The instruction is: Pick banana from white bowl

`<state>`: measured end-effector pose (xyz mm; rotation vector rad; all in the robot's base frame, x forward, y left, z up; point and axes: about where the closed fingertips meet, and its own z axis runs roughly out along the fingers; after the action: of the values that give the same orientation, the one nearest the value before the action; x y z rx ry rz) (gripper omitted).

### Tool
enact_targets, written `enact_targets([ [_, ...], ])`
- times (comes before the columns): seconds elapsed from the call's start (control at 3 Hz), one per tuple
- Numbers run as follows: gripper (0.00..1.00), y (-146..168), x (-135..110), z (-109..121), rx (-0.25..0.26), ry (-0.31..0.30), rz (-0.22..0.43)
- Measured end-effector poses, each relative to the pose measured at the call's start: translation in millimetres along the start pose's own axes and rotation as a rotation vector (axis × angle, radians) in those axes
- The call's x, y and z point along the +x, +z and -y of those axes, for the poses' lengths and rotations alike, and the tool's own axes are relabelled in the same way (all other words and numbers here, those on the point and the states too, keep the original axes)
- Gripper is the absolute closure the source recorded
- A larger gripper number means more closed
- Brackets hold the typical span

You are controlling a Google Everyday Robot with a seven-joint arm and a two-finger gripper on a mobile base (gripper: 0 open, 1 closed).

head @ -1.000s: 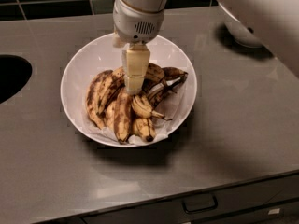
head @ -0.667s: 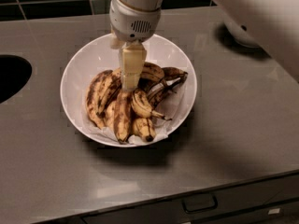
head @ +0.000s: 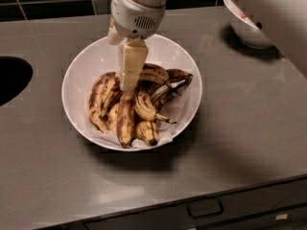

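The white bowl (head: 76,71) sits in the middle of the grey counter, lined with white paper and holding several overripe bananas. The banana (head: 143,105), long, arched and yellow with brown speckles, lies in the middle of the pile, right of a browner one. My gripper (head: 128,83) hangs at a tilt from the white wrist over the bowl. Its tip is at the top of the pile, just left of and above the arched banana. It hides part of the pile.
A second white bowl (head: 249,35) with reddish food stands at the back right, partly behind my arm. A dark sink opening (head: 12,83) is at the left edge. Dark tiles (head: 48,4) back the counter, and a drawer handle (head: 205,209) sits below the front edge.
My gripper and wrist have drifted a little to the left over the bowl. The bananas have not moved.
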<state>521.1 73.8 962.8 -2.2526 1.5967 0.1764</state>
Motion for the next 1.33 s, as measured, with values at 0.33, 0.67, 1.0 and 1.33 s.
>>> enact_targets([
  [0.33,0.20,5,0,-1,-0.014,0.010,0.024],
  [0.67,0.20,8,0,-1,-0.019,0.017,0.023],
  [1.0,0.20,11,4,-3,-0.028,0.038,-0.009],
  [1.33,0.20,13,10,-6,-0.039,0.064,-0.049],
])
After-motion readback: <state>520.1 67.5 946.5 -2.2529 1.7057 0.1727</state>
